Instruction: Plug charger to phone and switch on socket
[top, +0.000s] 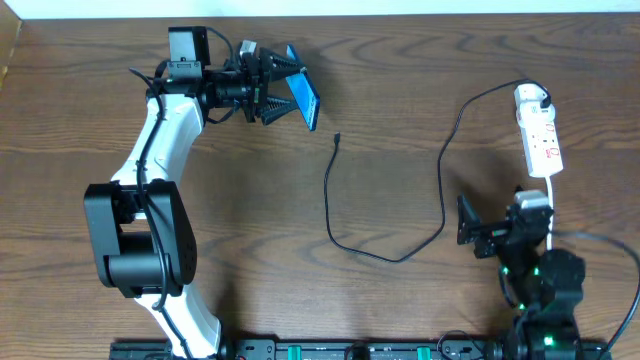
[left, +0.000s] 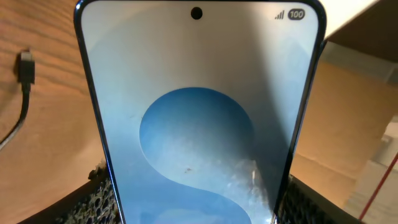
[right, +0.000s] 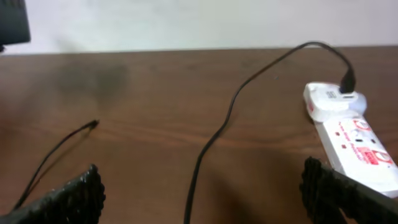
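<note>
My left gripper is shut on the phone and holds it on edge above the back of the table. Its blue screen fills the left wrist view. The black charger cable runs from the white adapter on the socket in a loop across the table. Its plug tip lies loose just right of and below the phone, and shows in the left wrist view. My right gripper is open and empty near the socket's front end, with the cable between its fingers' line of sight.
The socket and adapter lie at the right in the right wrist view. The socket's white cord runs toward the right arm. A cardboard box shows behind the phone.
</note>
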